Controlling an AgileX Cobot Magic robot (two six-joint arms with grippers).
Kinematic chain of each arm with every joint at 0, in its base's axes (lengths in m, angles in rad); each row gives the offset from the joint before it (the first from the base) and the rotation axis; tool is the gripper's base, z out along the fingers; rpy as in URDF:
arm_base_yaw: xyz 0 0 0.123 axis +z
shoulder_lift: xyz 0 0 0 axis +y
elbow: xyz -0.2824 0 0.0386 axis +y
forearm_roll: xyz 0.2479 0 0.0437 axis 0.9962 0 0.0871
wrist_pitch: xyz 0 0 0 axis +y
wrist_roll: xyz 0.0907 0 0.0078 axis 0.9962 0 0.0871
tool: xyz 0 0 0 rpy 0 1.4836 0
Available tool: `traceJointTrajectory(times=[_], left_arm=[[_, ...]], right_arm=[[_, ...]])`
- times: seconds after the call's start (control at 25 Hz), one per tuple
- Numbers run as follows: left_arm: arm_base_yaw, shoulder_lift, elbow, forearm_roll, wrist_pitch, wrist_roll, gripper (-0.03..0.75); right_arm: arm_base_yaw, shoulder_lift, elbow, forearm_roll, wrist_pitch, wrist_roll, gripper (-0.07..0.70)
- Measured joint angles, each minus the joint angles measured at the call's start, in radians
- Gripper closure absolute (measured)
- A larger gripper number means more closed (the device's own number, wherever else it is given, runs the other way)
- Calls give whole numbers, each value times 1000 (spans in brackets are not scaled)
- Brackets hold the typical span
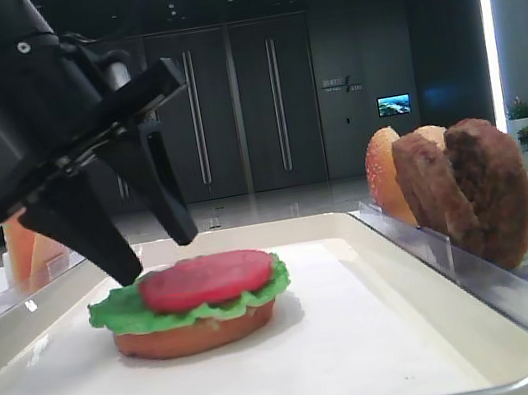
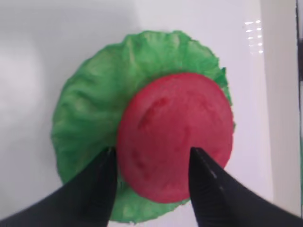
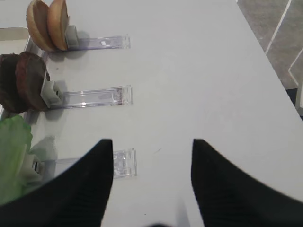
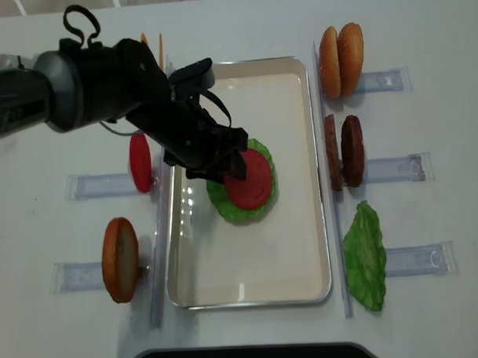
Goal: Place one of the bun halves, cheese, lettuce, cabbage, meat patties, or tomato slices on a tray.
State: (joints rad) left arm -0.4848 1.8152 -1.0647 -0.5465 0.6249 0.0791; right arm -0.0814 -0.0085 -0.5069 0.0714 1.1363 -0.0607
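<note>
Jaws of the left gripper (image 2: 150, 163) stand open, straddling the tomato slice (image 2: 176, 135) unclamped.

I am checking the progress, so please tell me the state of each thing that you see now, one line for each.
Tomato slice: lying flat on the lettuce, released.
Lettuce: flat on the bun base.
Bun base: on the tray, bottom of the stack.
Left gripper: jaws open, straddling the tomato slice's edge.
Right gripper: jaws open, empty, above the table.
Patties: upright in their holder.
</note>
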Motion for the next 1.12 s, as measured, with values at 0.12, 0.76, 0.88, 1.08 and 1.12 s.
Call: traceJointTrajectory(times=[0.12, 0.76, 0.88, 1.08, 1.12], left_arm=[[0, -56, -1, 170, 35, -126, 305], [68, -195, -310, 661, 387, -458, 223], [215, -195, -339, 682, 454, -407, 223], [427, -195, -342, 711, 492, -313, 223], [441, -195, -342, 716, 495, -289, 223]], right_arm=[[0, 0, 0, 0, 0, 0, 272], [0, 0, 0, 0, 0, 0, 273], [0, 0, 0, 0, 0, 0, 273], [0, 0, 0, 0, 0, 0, 284], [0, 0, 0, 0, 0, 0, 287]])
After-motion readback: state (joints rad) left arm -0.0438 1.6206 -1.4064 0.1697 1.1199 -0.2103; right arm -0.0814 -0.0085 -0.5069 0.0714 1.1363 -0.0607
